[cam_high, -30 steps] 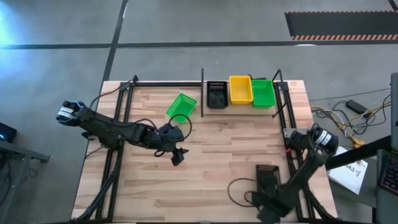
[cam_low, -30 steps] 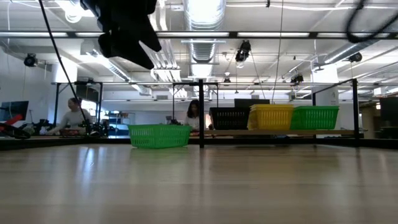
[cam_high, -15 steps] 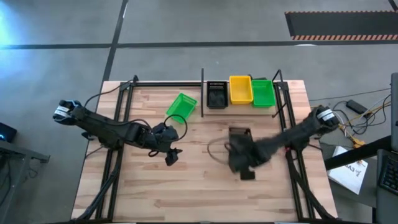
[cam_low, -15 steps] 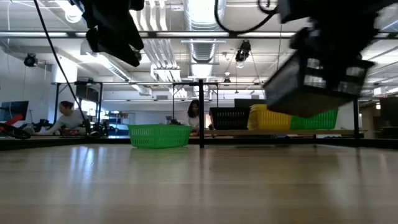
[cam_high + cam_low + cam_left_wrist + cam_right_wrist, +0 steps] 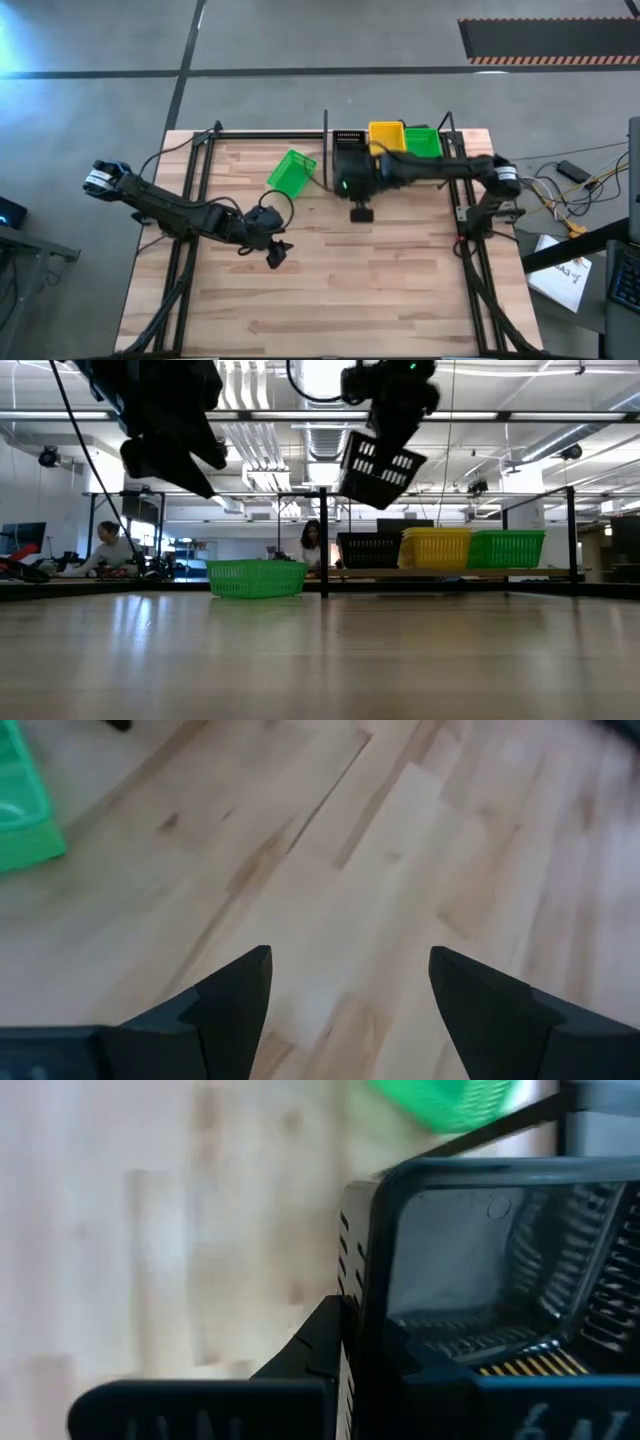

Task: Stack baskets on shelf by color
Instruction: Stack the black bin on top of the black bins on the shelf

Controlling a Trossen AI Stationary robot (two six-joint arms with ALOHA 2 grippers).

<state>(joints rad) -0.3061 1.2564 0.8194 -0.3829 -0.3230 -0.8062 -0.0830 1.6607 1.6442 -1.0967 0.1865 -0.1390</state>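
Leftmost, the left gripper hangs above bare table, fingers spread with nothing between them. Just beyond it a green basket sits alone on the table, tilted askew. Next, the right gripper has its fingers pinching the rim of a black basket, held tilted in the air near the shelf, where black, yellow and green stacks stand side by side

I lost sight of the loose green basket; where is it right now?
The green basket sits on the tabletop in the high view, just left of the shelf's end post, between the left end effector and the black basket stack.
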